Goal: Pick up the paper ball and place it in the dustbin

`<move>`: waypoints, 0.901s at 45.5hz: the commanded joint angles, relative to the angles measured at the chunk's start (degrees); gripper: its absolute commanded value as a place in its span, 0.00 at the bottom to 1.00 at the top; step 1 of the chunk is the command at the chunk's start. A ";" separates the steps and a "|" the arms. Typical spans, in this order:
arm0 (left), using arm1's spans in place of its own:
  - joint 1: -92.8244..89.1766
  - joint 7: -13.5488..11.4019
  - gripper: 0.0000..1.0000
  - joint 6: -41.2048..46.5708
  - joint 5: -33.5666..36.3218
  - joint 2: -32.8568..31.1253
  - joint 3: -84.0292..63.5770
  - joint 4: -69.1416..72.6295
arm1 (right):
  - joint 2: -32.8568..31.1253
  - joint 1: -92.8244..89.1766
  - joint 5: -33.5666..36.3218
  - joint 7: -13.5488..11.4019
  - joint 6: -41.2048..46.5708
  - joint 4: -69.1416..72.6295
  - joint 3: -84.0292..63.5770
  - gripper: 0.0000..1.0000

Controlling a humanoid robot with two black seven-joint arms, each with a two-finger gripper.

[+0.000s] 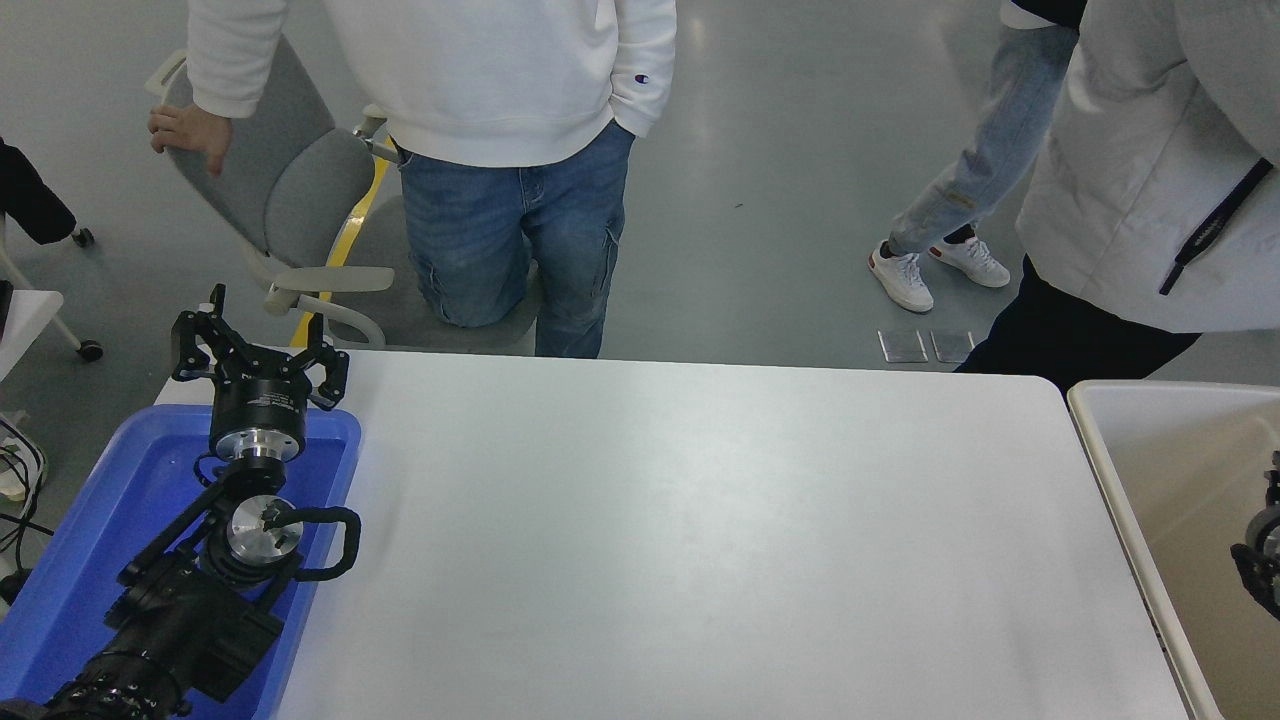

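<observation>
The dustbin, a large pale bin with a beige inside, stands off the table's right end and is cut off by the picture's right edge. Only a small black and metal part of my right gripper shows at that edge, over the inside of the bin. I cannot tell how it stands. The paper ball is out of view. My left gripper is parked at the lower left over the blue tray, with its fingers spread open and empty.
A bright blue tray lies at the table's left end under my left arm. A person in a white sweater stands at the far side by a grey chair. Another person stands at the far right, close to the bin.
</observation>
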 commanded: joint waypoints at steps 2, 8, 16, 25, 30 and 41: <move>0.00 0.00 0.99 0.00 0.00 0.00 0.00 0.00 | -2.73 2.15 -0.15 1.39 1.90 7.68 11.70 1.00; 0.00 0.00 0.99 0.00 0.00 0.00 0.00 0.00 | -5.02 2.33 -0.15 4.21 7.08 13.04 17.86 1.00; 0.00 0.00 0.99 0.00 0.00 0.00 0.00 0.00 | -5.99 2.24 -0.23 4.65 12.18 19.02 26.29 1.00; 0.00 0.00 0.99 0.00 0.00 0.00 0.00 0.00 | -5.11 2.15 -0.23 4.65 14.21 24.64 32.19 1.00; 0.00 0.00 0.99 0.00 0.00 0.00 0.00 0.00 | -4.06 2.15 -0.23 4.65 14.30 27.55 33.51 1.00; 0.00 0.00 0.99 0.00 0.00 0.00 0.00 0.00 | 0.33 1.45 -0.23 4.65 16.06 29.57 37.72 1.00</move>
